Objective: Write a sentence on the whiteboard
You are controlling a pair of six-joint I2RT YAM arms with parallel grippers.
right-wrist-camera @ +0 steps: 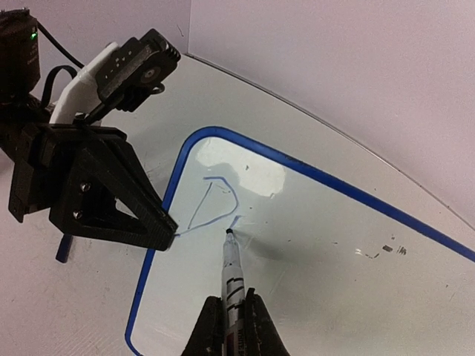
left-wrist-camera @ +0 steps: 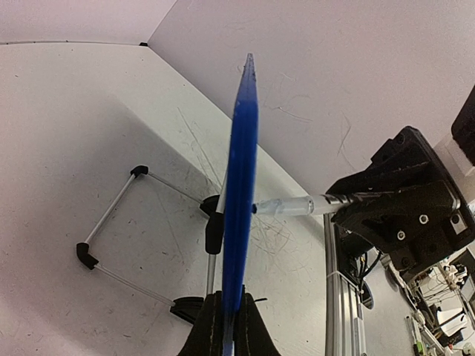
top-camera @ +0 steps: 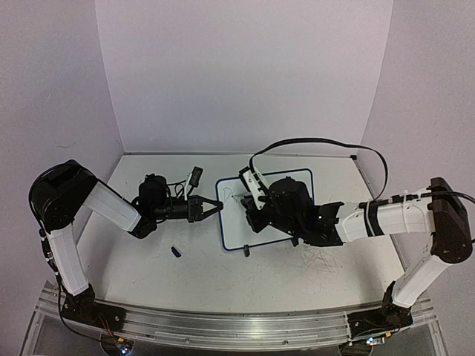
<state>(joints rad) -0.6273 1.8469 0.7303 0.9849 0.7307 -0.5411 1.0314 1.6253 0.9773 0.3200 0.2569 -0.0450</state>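
Note:
The whiteboard (top-camera: 231, 226), white with a dark blue rim, stands tilted on its feet mid-table. My left gripper (top-camera: 214, 208) is shut on its left rim (left-wrist-camera: 241, 185), which shows edge-on in the left wrist view between the jaws (left-wrist-camera: 228, 326). My right gripper (right-wrist-camera: 234, 320) is shut on a white marker (right-wrist-camera: 232, 271) whose tip touches the board. The sentence (right-wrist-camera: 214, 200) shows as a blue "D" plus a short stroke beside the tip. The right arm hides most of the board in the top view.
A small black cap (top-camera: 177, 251) lies on the table left of the board. The board's wire stand with black feet (left-wrist-camera: 87, 256) reaches out behind it. An aluminium rail (top-camera: 237, 326) runs along the near edge, and walls close the back and sides.

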